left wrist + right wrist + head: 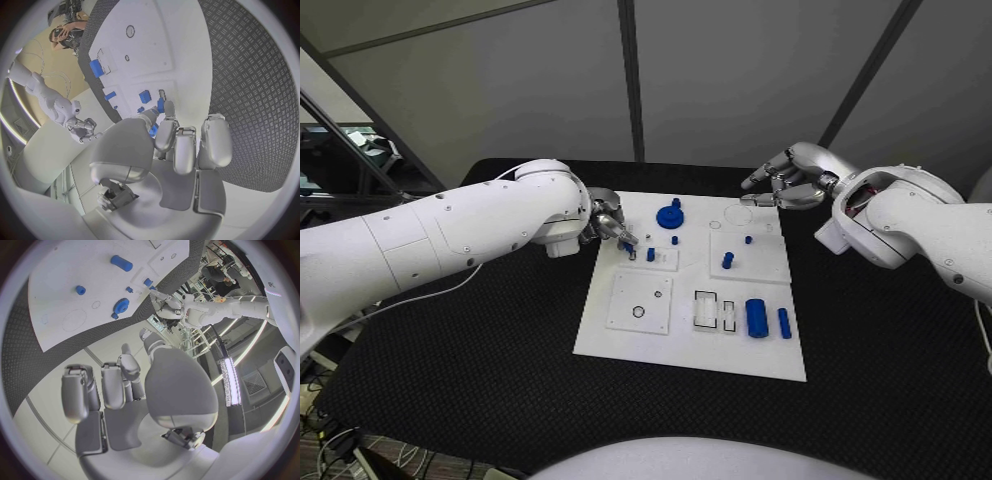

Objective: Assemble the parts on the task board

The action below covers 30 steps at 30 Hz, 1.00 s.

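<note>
The white task board lies mid-table. My left hand reaches over its far left part and pinches a small blue part between thumb and a finger, just above a raised white block; the left wrist view shows that blue part at the fingertips. A round blue gear-like part stands close behind. Blue pegs stand mid-board, and two blue cylinders lie near the right edge. My right hand hovers off the board's far right corner, fingers loosely bent, holding nothing.
A white block with a round hole and two rectangular slots sit on the board's near half. Black matting surrounds the board on all sides. Grey wall panels stand behind the table.
</note>
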Available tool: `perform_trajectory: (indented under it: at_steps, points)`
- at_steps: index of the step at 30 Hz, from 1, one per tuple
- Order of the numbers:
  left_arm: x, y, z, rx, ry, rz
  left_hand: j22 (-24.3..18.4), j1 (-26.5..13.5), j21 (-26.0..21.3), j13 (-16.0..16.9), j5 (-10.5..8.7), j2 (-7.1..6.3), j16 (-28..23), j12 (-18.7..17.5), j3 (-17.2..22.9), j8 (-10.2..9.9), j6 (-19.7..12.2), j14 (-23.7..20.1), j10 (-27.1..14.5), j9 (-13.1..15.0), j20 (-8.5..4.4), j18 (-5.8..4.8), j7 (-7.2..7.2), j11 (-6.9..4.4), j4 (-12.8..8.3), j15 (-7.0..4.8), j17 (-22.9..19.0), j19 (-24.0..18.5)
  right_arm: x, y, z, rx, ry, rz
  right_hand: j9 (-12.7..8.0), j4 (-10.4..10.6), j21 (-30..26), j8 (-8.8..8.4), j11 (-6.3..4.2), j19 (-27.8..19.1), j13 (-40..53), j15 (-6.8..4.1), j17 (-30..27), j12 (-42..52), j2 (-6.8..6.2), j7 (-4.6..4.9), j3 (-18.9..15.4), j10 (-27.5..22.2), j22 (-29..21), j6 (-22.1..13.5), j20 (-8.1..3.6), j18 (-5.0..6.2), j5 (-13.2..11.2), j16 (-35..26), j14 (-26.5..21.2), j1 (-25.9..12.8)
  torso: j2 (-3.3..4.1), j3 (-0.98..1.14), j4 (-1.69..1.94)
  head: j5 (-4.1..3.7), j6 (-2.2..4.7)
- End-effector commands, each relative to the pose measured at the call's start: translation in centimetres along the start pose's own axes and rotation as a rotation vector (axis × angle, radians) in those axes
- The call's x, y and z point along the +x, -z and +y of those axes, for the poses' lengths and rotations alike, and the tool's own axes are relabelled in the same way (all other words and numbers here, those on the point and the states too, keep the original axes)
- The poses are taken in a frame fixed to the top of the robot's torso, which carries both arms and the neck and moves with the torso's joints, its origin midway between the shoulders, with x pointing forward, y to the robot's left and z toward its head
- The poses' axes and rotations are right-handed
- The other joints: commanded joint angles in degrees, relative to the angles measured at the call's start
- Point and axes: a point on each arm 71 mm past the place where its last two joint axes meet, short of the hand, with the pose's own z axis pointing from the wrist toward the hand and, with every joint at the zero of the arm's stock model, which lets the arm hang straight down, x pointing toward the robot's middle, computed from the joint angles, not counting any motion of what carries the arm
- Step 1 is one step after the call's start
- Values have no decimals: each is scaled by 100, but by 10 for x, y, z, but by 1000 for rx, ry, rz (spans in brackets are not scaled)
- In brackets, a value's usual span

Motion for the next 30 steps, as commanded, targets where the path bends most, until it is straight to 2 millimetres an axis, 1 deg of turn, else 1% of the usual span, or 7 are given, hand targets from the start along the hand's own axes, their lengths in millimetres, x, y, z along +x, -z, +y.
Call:
perform_trajectory:
  at_steps: [1, 4, 12, 25, 30]
  points:
    - [1, 1, -2, -1, -35, -48, 42, -73, 25, 712, 37, -11, 38, 25, 770, 25, -9, 520, 63, 20, 18, 27, -44, 7, -741, -25, 1229, 39, -1, 0, 1, -6, 3, 5, 7, -2, -26, -20, -8, 235, -4, -25, -6, 0, 26, -15, 25, 12, 920, 31, -37, 67, 24, -31, 206, -22, 7, -1, -8, -8, -8]
    - [4, 0, -4, 3, -46, -52, 42, -73, 25, 712, 37, -11, 38, 25, 770, 25, -9, 520, 63, 21, 18, 27, -44, 7, -741, -25, 1229, 39, -1, 0, 1, -5, 3, 5, 7, -2, -26, -20, -8, 235, -4, -25, -6, 0, 26, -15, 25, 12, 920, 31, -37, 67, 24, -31, 206, -22, 7, -2, -5, -13, -17]
    - [6, 1, -4, 4, -93, -62, 51, -96, 27, 709, -1, -78, 45, 18, 853, 37, -4, 522, 68, 66, 16, 26, -47, 4, -815, -25, 1235, 41, -1, 0, 0, -5, 3, 6, 7, -2, -26, -20, -8, 235, -4, -25, -6, 0, 26, -15, 25, 12, 920, 31, -37, 67, 24, -31, 206, -22, 5, -2, -2, -13, -37]
    - [10, 1, -5, 3, -120, -32, 56, -95, 27, 707, -18, -112, 52, 16, 899, 39, -1, 524, 70, 85, 16, 25, -48, 3, -863, -24, 1242, 41, -1, 0, 1, -5, 3, 8, 7, -2, -23, -20, -8, 238, 0, -25, -3, 6, 28, -14, 29, 15, 923, 30, -38, 66, 33, -31, 207, -30, 1, 0, -5, -7, -67]
    - [11, 1, -6, 3, -125, -23, 57, -94, 27, 707, -18, -122, 52, 16, 911, 39, 0, 524, 71, 89, 17, 25, -47, 3, -876, -23, 1242, 41, 0, 0, 1, -6, 3, 10, 7, -2, -23, -20, -8, 238, 0, -25, -3, 6, 28, -14, 29, 15, 923, 30, -38, 66, 33, -31, 207, -30, 2, 0, -1, -8, -66]
